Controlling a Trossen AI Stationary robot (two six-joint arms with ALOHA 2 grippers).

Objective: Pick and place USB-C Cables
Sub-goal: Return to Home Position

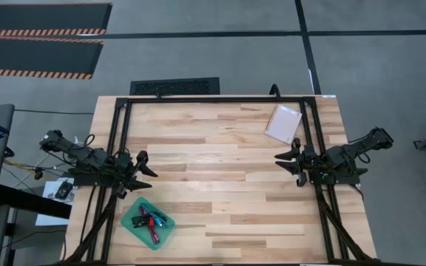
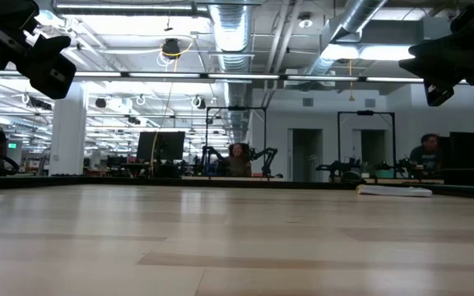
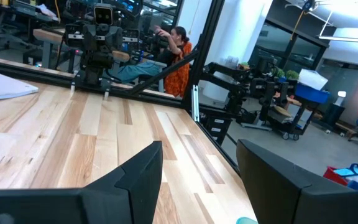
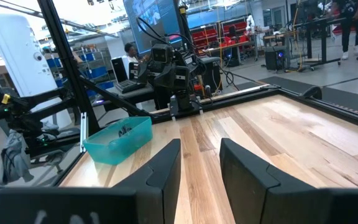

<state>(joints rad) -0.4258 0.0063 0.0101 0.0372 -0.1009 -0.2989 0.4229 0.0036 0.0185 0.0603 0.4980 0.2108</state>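
Note:
The cables lie in a bundle inside a teal tray point(image 1: 147, 222) near the table's near-left corner; I make out a magenta one point(image 1: 154, 233), a teal one and dark ones. The tray point(image 4: 118, 139) also shows in the right wrist view. My left gripper point(image 1: 145, 170) hovers open just above and beyond the tray, fingers point(image 3: 142, 171) apart, touching nothing. My right gripper point(image 1: 285, 164) is open too, raised at the table's right side, pointing left.
A flat white-pink packet point(image 1: 283, 123) lies near the far-right corner and shows as a thin slab point(image 2: 393, 191) in the low view. A black frame point(image 1: 213, 100) runs round the table. Bare wood point(image 1: 213, 177) spans between the arms. People sit in the room behind.

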